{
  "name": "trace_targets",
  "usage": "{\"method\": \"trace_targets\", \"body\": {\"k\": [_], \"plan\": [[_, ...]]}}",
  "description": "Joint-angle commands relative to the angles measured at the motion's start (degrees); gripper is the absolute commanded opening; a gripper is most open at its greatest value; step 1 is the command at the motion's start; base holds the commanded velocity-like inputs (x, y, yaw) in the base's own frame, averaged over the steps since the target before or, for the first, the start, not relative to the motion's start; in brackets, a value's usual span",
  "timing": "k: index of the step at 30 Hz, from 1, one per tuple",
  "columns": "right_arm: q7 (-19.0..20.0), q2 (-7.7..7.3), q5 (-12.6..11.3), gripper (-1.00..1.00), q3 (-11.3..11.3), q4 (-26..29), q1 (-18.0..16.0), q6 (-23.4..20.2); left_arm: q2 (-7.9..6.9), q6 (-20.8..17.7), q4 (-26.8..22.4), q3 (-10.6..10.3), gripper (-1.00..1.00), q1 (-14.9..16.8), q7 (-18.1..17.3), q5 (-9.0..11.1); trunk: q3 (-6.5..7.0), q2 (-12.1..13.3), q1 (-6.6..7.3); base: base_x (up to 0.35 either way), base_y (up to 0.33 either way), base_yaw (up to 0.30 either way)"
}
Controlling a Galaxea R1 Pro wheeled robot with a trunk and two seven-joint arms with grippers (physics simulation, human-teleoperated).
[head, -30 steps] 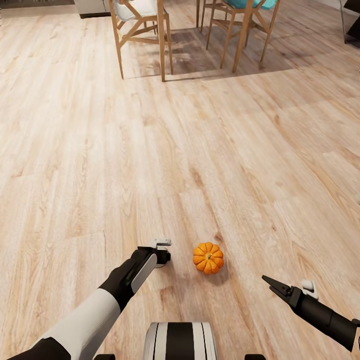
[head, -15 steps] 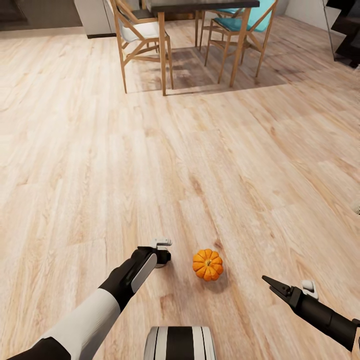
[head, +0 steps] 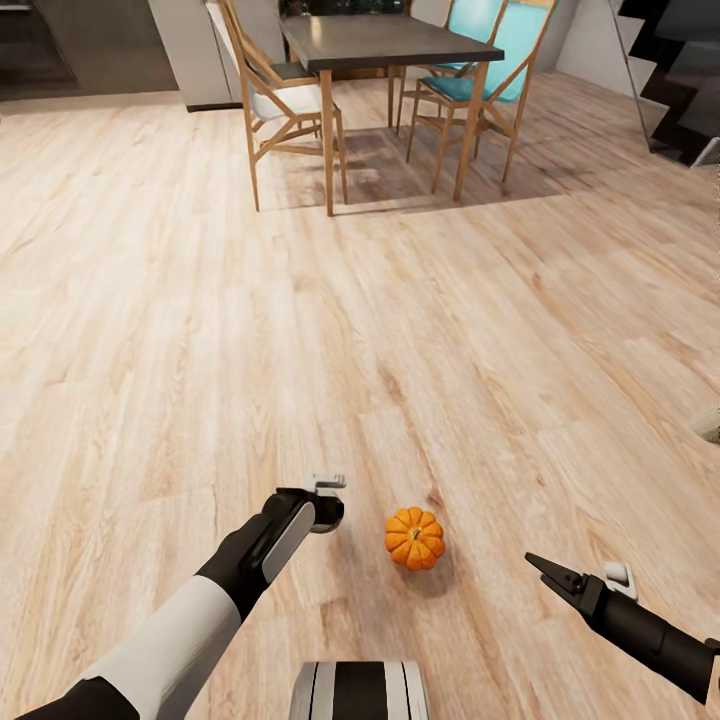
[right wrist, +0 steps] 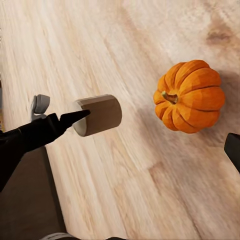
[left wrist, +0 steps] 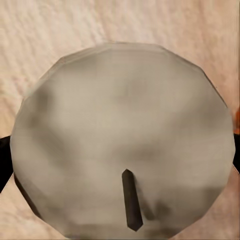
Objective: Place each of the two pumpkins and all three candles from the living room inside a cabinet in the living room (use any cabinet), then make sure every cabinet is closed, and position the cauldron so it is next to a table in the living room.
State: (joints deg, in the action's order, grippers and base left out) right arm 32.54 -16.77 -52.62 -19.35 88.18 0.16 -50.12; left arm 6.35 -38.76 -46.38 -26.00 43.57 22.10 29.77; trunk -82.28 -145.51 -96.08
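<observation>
I'm holding a tan candle [left wrist: 122, 140] clamped between my left gripper's [head: 322, 505] fingers, the pumpkin [head: 414, 538] sitting on the wood floor [head: 400, 330] just beside them — my right gripper [head: 548, 574], fingers spread open and holding nothing, is hanging beyond it.

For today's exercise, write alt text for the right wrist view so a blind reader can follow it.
An orange pumpkin sits on a pale wooden floor. Beside it and apart from it, a tan candle is held sideways at the tip of the left hand, whose dark arm reaches in from the edge.
</observation>
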Motion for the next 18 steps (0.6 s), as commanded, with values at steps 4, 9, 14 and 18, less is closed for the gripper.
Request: {"method": "trace_targets", "body": {"k": [4, 9, 14, 18], "plan": [[-0.17, 0.11, 0.23, 1.00, -0.14, -0.06, 0.02, -0.24, -0.02, -0.24, -0.17, -0.19, -1.00, 0.03, 0.48, 0.47, 0.86, 0.04, 0.10, -0.002, 0.000, 0.000], [-0.35, 0.16, 0.38, 1.00, -0.16, -0.24, 0.02, -0.21, -0.02, -0.31, -0.25, -0.19, -1.00, 0.03, 0.49, 0.53, 2.01, 0.11, 0.23, 0.000, 0.000, -0.048], [-0.43, 0.16, 0.43, 1.00, -0.17, -0.40, 0.01, -0.16, -0.02, -0.34, -0.48, -0.19, -1.00, 0.03, 0.49, 0.55, 3.29, 0.18, 0.36, -0.004, 0.000, -0.205], [-0.45, 0.10, 0.43, 1.00, -0.18, -0.56, 0.02, -0.15, -0.02, -0.35, -0.53, -0.19, -1.00, 0.02, 0.54, 0.55, 4.33, 0.23, 0.47, -0.056, 0.000, -0.242]]}}
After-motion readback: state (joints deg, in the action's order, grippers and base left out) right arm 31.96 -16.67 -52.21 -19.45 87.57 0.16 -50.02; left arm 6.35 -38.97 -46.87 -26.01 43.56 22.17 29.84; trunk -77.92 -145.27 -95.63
